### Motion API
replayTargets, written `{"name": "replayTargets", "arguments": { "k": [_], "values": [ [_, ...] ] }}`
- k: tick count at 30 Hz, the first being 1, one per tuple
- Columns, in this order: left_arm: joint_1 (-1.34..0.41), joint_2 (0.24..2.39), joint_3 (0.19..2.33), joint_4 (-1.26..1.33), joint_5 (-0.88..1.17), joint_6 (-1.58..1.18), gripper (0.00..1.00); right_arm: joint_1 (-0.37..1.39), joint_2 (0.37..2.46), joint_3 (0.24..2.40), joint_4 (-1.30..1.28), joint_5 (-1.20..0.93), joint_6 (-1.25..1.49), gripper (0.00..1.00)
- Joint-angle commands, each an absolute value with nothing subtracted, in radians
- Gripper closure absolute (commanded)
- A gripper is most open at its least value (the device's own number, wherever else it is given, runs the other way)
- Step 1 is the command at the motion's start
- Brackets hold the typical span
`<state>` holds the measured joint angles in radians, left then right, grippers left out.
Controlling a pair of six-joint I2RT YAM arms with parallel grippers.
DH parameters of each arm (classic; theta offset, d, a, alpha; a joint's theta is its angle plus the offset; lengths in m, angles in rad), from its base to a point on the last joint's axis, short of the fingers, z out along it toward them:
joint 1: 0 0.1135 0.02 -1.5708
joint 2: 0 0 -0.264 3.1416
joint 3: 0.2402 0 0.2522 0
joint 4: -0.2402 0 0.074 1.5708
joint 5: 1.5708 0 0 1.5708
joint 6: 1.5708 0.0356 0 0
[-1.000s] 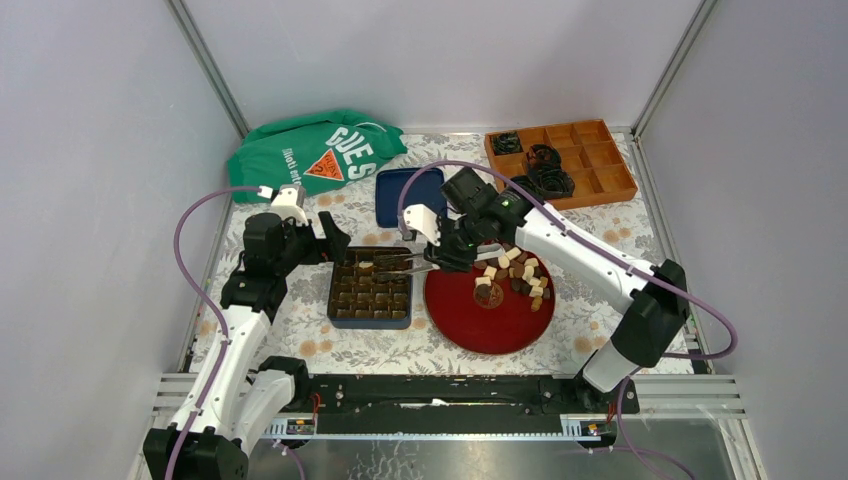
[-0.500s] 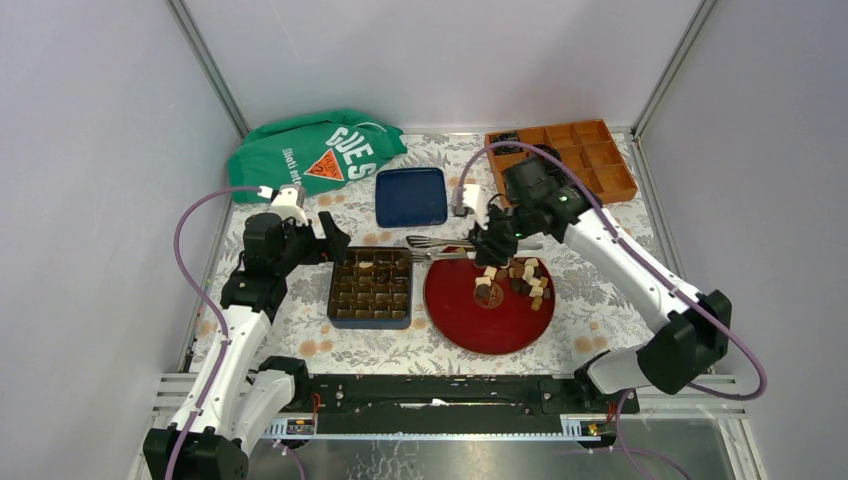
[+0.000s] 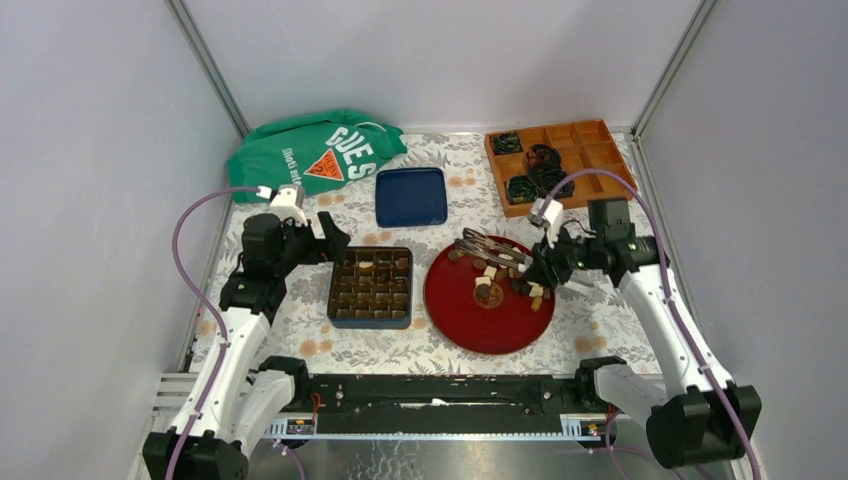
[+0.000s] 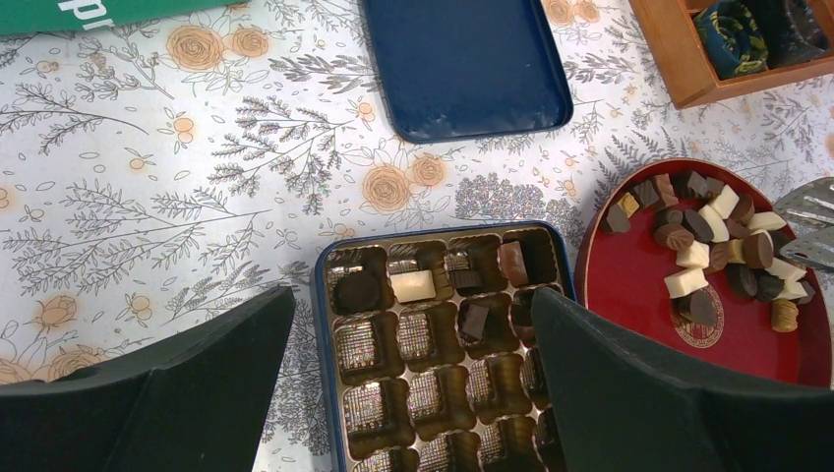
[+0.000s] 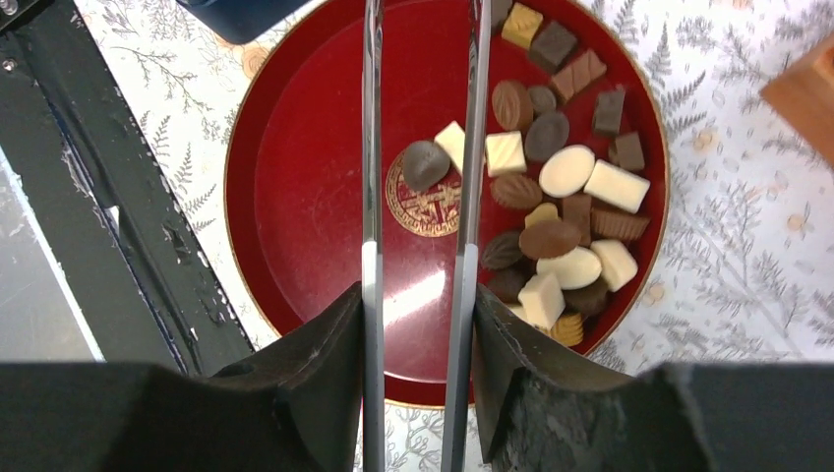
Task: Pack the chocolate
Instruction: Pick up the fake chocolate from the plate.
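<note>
Robot test enclosure, laboratory type. Plain grey panel walls (image 3: 90, 180) on aluminium corner posts (image 3: 208, 68) close nine, twelve and three o'clock; a black metal mounting rail (image 3: 440, 392) at six o'clock edges the floral-print tablecloth (image 3: 330, 345).

Grey sprigs and orange roses are being displayed on the white tablecloth (image 4: 148, 147); dark brown, mid brown and cream chocolates (image 5: 549, 239) are being shown against the red plate (image 5: 305, 197).
</note>
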<state>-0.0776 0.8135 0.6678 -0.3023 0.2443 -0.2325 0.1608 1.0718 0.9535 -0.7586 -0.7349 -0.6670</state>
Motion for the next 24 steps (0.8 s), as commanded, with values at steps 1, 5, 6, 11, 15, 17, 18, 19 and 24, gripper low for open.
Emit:
{"name": "replayTargets", "arguments": {
  "k": [1, 5, 6, 11, 15, 17, 18, 19, 24],
  "values": [
    [-0.072, 0.786, 0.688, -0.271, 0.267, -0.222, 0.01, 0.078, 0.983, 0.873, -0.686, -0.837, -0.665, 0.55],
    [-0.081, 0.779, 0.681, -0.257, 0.23, -0.232, 0.01, 0.014, 0.951, 0.81, -0.676, -0.866, -0.687, 0.55],
    [-0.088, 0.778, 0.683, -0.26, 0.205, -0.234, 0.01, 0.009, 0.948, 0.812, -0.685, -0.861, -0.696, 0.55],
    [-0.107, 0.772, 0.678, -0.269, 0.142, -0.23, 0.01, 0.006, 0.919, 0.795, -0.677, -0.821, -0.708, 0.55],
    [-0.107, 0.792, 0.678, -0.263, 0.167, -0.196, 0.01, 0.007, 0.919, 0.808, -0.704, -0.813, -0.734, 0.55],
    [-0.107, 0.805, 0.676, -0.259, 0.184, -0.183, 0.01, 0.008, 0.914, 0.816, -0.71, -0.798, -0.735, 0.55],
    [-0.107, 0.809, 0.673, -0.256, 0.19, -0.177, 0.01, 0.008, 0.911, 0.816, -0.713, -0.791, -0.735, 0.55],
    [-0.107, 0.813, 0.671, -0.253, 0.196, -0.173, 0.01, 0.008, 0.906, 0.817, -0.716, -0.782, -0.733, 0.55],
    [-0.107, 0.832, 0.663, -0.244, 0.204, -0.149, 0.01, 0.009, 0.89, 0.826, -0.725, -0.772, -0.721, 0.55]
  ]
}}
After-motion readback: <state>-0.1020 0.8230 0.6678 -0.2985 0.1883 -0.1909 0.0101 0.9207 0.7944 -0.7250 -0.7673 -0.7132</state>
